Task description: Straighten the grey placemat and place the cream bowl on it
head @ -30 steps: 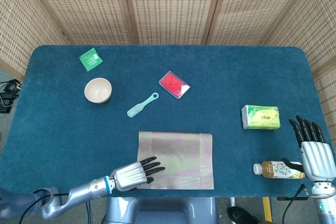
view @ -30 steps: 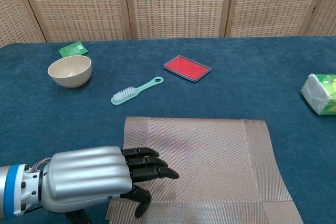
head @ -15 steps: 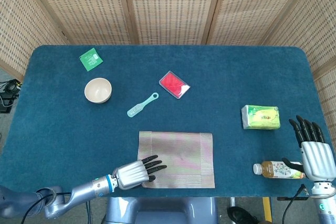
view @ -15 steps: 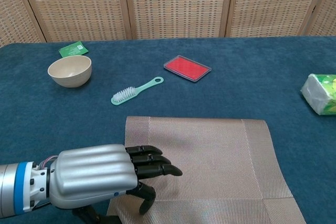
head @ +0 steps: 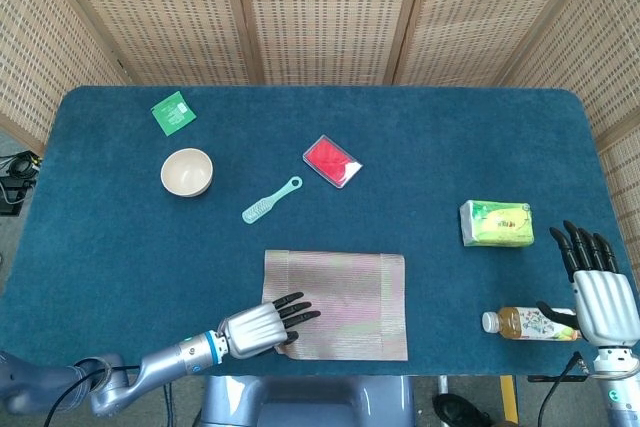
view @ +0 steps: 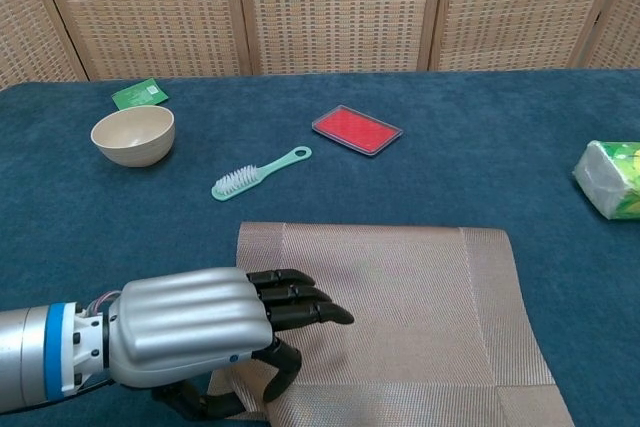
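Here the left hand (view: 215, 332) pinches the near-left corner of the thin, floppy-looking placemat (head: 345, 289), probably best dragged by that edge; beyond the placemat to the left sits the bowl (head: 187, 172), rigid, probably light.

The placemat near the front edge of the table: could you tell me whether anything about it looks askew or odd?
Yes. The placemat lies roughly square to the table, but its near-left corner is lifted and curled where the left hand holds it, thumb under the edge and fingers on top. The rest lies folded double. The bowl sits apart, not on it.
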`<state>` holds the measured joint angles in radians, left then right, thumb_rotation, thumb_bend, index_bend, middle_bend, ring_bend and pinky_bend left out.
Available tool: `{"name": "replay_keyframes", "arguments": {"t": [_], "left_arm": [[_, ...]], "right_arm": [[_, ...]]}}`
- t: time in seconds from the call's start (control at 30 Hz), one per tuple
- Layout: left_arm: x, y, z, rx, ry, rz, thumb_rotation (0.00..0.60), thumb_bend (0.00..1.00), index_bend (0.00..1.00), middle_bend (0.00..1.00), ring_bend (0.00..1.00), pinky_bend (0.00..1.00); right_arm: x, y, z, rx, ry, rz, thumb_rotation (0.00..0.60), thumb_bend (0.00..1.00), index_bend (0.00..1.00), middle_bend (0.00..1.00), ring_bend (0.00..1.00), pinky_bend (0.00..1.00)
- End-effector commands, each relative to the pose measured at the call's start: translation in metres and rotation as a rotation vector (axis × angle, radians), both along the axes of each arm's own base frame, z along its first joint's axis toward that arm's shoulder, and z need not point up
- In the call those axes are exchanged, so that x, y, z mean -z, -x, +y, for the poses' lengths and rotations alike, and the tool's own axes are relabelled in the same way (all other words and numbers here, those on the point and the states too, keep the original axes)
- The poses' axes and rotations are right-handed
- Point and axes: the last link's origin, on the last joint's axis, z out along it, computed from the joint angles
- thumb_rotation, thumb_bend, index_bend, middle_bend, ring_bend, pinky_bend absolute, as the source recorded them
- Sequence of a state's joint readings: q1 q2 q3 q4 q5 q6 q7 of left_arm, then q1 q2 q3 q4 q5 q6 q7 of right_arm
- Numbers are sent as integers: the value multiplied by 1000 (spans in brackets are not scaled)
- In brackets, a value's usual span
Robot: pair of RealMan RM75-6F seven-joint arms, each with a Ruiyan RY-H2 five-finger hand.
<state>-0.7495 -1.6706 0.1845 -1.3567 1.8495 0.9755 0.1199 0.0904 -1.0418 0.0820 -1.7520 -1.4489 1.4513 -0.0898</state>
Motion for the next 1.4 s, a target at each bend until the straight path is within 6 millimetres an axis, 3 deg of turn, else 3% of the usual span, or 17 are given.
{"name": "replay_keyframes", "arguments": {"t": [0.03, 0.17, 0.33, 0.5, 0.77, 0.8, 0.83, 1.03, 1.17, 1.33, 1.37, 1.4], "left_arm": [[1, -6, 2, -21, -16, -34, 600, 541, 617, 0, 0, 0], [1, -16, 5, -46, -24, -90, 600, 556, 733, 0, 0, 0], [-10, -37, 20, -77, -83, -192, 600, 570, 766, 0, 0, 0], [-32, -68, 62, -215, -180, -298, 600, 570, 776, 0, 0, 0], [-63, -90, 126, -383, -277, -349, 600, 571, 780, 0, 0, 0], [-72, -86, 152, -446, -328, -341, 600, 571, 780, 0, 0, 0], [-75, -85, 163, -466, -353, -327, 600, 571, 781, 0, 0, 0], [-79, -69, 206, -583, -453, -286, 600, 571, 781, 0, 0, 0], [-76, -52, 225, -654, -500, -260, 600, 570, 781, 0, 0, 0], [-73, -41, 236, -698, -514, -260, 600, 568, 770, 0, 0, 0], [-72, -39, 238, -705, -515, -260, 600, 556, 743, 0, 0, 0], [-71, -36, 239, -710, -515, -259, 600, 475, 624, 0, 0, 0]], "right_arm": [[0, 0, 0, -1, 0, -1, 600, 0, 0, 0, 0, 0], [0, -1, 0, -5, -1, -1, 600, 0, 0, 0, 0, 0], [0, -1, 0, -7, -2, -4, 600, 0, 0, 0, 0, 0], [0, -1, 0, -10, 7, 7, 600, 0, 0, 0, 0, 0], [-1, -3, 1, -18, 19, 8, 600, 0, 0, 0, 0, 0], [-1, -3, 1, -17, 20, 8, 600, 0, 0, 0, 0, 0], [-1, -2, 1, -16, 21, 8, 600, 0, 0, 0, 0, 0], [0, -1, 0, -7, 20, 14, 600, 0, 0, 0, 0, 0], [1, 0, -1, 1, 15, 19, 600, 0, 0, 0, 0, 0], [2, 1, -3, 8, 13, 23, 600, 0, 0, 0, 0, 0], [2, 1, -3, 10, 11, 24, 600, 0, 0, 0, 0, 0], [2, 2, -3, 12, 10, 26, 600, 0, 0, 0, 0, 0]]}}
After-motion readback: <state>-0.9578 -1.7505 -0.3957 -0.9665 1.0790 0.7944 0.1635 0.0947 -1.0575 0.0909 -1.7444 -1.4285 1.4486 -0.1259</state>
